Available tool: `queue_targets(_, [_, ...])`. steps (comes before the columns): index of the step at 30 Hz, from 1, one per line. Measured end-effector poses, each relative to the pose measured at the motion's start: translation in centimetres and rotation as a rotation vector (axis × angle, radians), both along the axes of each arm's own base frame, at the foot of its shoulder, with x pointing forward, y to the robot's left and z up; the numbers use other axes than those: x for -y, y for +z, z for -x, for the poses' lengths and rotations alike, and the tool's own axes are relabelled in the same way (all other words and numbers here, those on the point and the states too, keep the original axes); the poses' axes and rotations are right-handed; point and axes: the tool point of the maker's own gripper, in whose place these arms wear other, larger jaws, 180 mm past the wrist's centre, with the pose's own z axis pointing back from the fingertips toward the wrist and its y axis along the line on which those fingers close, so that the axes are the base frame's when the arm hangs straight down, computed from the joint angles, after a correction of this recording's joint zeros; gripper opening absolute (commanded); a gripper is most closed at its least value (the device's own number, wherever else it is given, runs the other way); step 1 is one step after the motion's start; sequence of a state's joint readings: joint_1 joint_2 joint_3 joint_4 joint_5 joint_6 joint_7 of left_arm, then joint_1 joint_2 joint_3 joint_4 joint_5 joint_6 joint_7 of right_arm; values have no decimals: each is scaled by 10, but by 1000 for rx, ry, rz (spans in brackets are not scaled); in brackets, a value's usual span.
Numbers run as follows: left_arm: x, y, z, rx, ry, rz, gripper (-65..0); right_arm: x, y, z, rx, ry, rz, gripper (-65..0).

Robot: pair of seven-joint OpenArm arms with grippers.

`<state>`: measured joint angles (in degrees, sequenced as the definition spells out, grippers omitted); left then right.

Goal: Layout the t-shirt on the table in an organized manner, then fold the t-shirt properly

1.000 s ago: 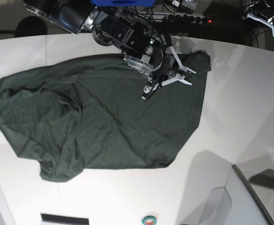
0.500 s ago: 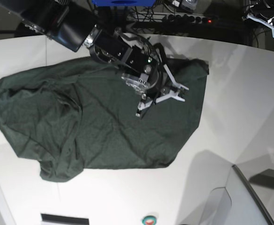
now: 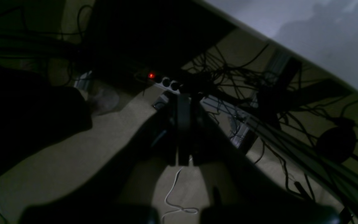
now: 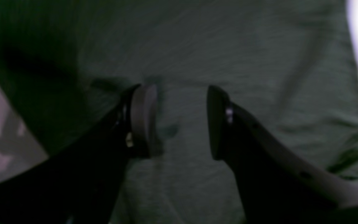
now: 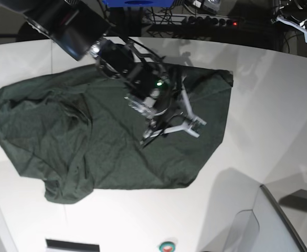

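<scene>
A dark green t-shirt (image 5: 106, 136) lies spread but rumpled across the white table (image 5: 279, 131), its long axis running left to right in the base view, with a bunched, creased mass at the left end and a flatter panel toward the right. The right gripper (image 5: 170, 130) hangs directly above that flatter right-hand part of the cloth, well inside its edges. Its wrist camera shows the two fingers (image 4: 143, 119) parted with only bare fabric between them, so the gripper is released and holds nothing; whether the fingertips touch the cloth cannot be told from the blurred picture.

The left gripper (image 3: 182, 130), seen from its own wrist camera, has its jaws pressed together and empty, aimed off the table at a tangle of cables (image 3: 260, 93) and a power strip (image 3: 166, 82) beyond the far edge. In the base view that arm sits at the far right corner, well apart from the shirt.

Judging by this layout, the right arm is much the nearer, with the shirt beneath it and stretching away mainly to the left. The unsmoothed wrinkles and the folded-over far right corner (image 5: 219, 76) suggest the laying-out step is not yet finished, and folding has not begun.
</scene>
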<state>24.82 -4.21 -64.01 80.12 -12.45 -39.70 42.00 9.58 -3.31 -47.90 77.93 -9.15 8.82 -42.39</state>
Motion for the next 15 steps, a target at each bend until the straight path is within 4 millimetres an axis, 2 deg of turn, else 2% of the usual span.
queue_targets(2, [0,0,-1,2,0,1,-650,3,0,14,14,38,11,-405])
queue_targets(3, [0,-2,-1,0,3,6,-650,2,-7,29,1,76,31,-405])
queue_targets(5, [2,-7,3,-9,12,23,-650,-10,-20,63,-49,152,44,-405])
queue_targets(7, [3,-10,7,-22,15,31,-650,-27,-22,84,-69,217,28,-405])
queue_targets(9, [2,-10,7,-22,14,29,-650,-42,-19,86,-60,245,16,-405])
queue_targets(12, [2,-9,6,-17,15,27,-650,-51,-25,81,-66,240,37,-405])
queue_targets(15, [0,-7,8,-19,16,21,-650,-66,-30,90,-77,263,-12,-401])
